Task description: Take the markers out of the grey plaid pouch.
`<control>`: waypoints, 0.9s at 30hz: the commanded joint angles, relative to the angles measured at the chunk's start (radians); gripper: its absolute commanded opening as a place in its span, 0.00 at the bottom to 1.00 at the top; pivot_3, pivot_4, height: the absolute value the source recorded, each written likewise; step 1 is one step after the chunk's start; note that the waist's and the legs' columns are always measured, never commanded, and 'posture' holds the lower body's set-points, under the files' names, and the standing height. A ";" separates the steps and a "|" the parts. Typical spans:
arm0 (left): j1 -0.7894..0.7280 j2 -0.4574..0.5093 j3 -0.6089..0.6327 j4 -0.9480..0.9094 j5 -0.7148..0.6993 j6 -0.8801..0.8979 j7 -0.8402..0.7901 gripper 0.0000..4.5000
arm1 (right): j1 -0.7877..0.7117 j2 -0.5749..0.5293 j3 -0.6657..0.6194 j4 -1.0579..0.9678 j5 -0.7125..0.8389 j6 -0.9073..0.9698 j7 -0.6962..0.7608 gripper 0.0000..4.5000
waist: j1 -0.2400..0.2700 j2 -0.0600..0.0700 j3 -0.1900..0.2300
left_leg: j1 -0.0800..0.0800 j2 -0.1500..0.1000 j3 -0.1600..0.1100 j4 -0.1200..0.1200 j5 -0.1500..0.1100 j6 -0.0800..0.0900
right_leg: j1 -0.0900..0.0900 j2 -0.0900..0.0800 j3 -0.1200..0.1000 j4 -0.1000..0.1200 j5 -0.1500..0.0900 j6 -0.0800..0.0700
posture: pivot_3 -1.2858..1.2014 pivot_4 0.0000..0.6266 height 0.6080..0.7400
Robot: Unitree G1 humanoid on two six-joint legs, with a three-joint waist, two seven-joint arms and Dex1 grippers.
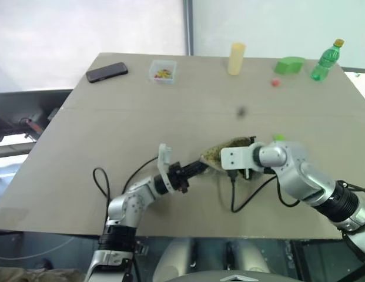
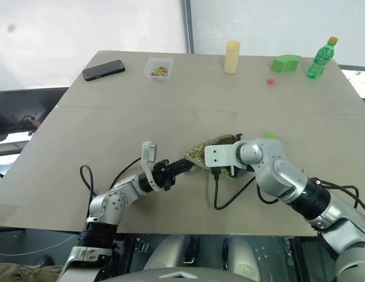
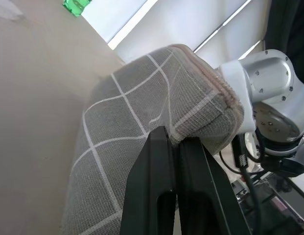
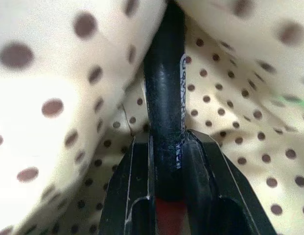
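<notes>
Left pincer (image 3: 177, 147) clamps the grey plaid pouch (image 3: 142, 147); right pincer (image 4: 166, 147), inside, clamped on black marker (image 4: 165, 88): pull straight out.

right gripper (image 4: 166, 147) buried in the pouch (image 2: 213, 145) — black marker (image 4: 165, 98) tip hidden in lining folds, red end cut off

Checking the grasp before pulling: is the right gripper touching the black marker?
Touching. The right wrist view shows the right gripper closed on the black marker inside the pouch's dotted lining.
</notes>
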 commanded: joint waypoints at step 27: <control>-0.041 0.197 -0.051 0.331 0.642 -1.248 0.084 0.00 | 0.140 0.007 -0.985 0.076 0.599 0.400 -0.398 0.07 | -0.013 0.003 -0.001 | -0.004 0.000 0.010 -0.026 0.005 0.000 | -0.013 -0.002 0.009 -0.012 0.001 -0.001 | 0.52 0.24 1.00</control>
